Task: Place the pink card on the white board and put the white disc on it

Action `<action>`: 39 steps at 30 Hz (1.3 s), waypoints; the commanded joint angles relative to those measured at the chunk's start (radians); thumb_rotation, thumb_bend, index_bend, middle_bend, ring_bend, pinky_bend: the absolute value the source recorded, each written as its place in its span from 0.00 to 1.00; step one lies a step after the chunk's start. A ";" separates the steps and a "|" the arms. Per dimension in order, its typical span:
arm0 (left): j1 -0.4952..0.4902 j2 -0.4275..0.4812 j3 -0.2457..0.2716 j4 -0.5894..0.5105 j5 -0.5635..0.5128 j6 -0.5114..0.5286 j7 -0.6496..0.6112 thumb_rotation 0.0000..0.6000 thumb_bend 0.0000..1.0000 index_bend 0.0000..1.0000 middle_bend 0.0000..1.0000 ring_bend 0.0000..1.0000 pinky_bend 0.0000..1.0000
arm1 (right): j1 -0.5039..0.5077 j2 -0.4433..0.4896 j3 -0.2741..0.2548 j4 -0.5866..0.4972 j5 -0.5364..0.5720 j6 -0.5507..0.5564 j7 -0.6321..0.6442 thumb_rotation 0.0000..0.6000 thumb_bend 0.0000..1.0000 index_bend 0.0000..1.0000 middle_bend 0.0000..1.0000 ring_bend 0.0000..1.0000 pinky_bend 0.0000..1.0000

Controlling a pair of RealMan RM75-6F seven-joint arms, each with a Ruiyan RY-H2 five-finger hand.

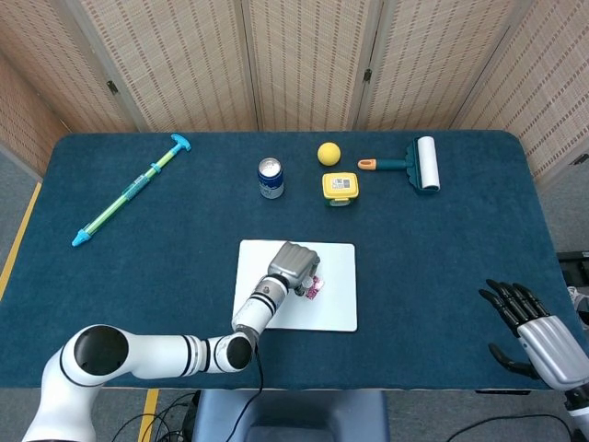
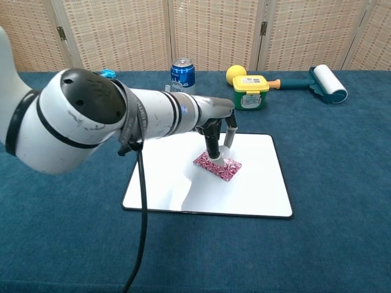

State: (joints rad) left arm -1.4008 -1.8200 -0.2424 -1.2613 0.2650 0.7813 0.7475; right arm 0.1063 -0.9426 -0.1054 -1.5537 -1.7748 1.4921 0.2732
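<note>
The white board (image 1: pixel 336 308) (image 2: pixel 250 192) lies at the table's front centre, and the pink patterned card (image 1: pixel 315 290) (image 2: pixel 230 168) rests flat on its middle. My left hand (image 1: pixel 293 263) (image 2: pixel 215 125) reaches down over the card and pinches the small white disc (image 2: pixel 219 161) between its fingertips. The disc sits right at the card's upper surface, near its middle. In the head view the disc shows between the fingers. My right hand (image 1: pixel 532 333) hangs at the table's front right corner, fingers spread, holding nothing; the chest view does not show it.
Behind the board stand a blue soda can (image 1: pixel 270 178) (image 2: pixel 182 79), a yellow ball (image 1: pixel 329 153), a yellow-lidded box (image 1: pixel 340 187) (image 2: pixel 250 91) and a teal lint roller (image 1: pixel 419 164) (image 2: pixel 324 82). A long blue-green stick (image 1: pixel 129 191) lies at the far left.
</note>
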 commanded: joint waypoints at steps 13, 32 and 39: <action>-0.037 -0.017 0.008 0.072 -0.039 -0.062 0.005 1.00 0.31 0.48 1.00 1.00 1.00 | -0.008 0.003 0.009 0.004 0.022 0.013 0.012 1.00 0.29 0.00 0.00 0.00 0.00; 0.090 0.294 0.029 -0.409 0.143 0.168 -0.067 1.00 0.31 0.35 1.00 1.00 1.00 | -0.012 -0.001 0.005 -0.002 0.014 0.014 -0.009 1.00 0.29 0.00 0.00 0.00 0.00; 0.408 0.596 0.226 -0.784 0.519 0.429 -0.238 1.00 0.31 0.23 0.96 0.78 0.83 | -0.018 -0.011 0.013 -0.011 0.030 0.013 -0.042 1.00 0.29 0.00 0.00 0.00 0.00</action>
State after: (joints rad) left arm -1.1981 -1.4172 -0.1493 -1.8588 0.5461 1.0440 0.6344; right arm 0.0890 -0.9507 -0.0951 -1.5608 -1.7503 1.5095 0.2388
